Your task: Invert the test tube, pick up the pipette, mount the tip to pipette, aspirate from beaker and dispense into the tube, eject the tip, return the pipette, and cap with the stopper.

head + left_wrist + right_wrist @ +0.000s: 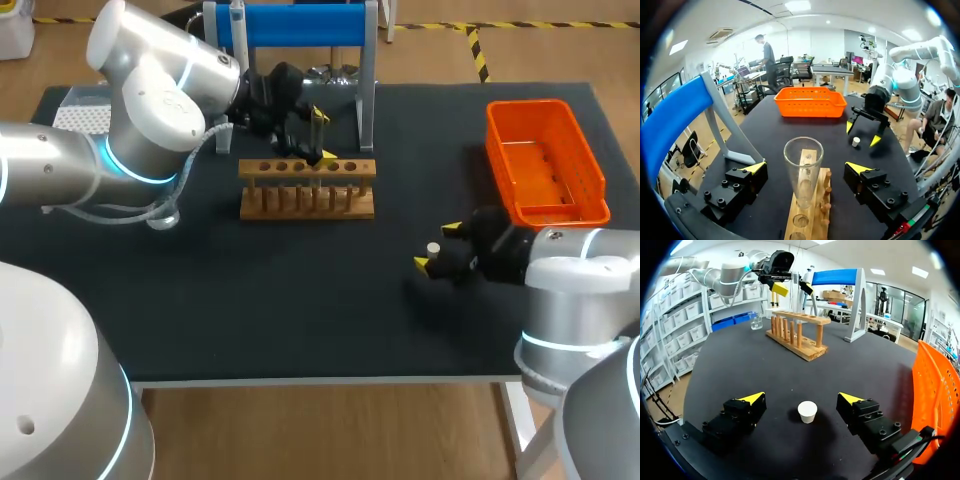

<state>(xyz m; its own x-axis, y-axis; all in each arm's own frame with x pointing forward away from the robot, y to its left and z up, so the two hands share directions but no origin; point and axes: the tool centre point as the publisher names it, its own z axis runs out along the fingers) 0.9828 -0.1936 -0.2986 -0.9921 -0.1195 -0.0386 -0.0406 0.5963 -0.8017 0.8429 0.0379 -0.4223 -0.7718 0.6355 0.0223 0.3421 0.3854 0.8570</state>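
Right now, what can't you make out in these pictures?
- Head view: the test tube is hard to make out against the left gripper.
- Head view: the left arm covers most of the beaker.
- Right wrist view: the orange basket is cut off by the picture's rim.

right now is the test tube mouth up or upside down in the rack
Mouth up: the test tube stands upright in the wooden rack, its open rim on top, uncapped.
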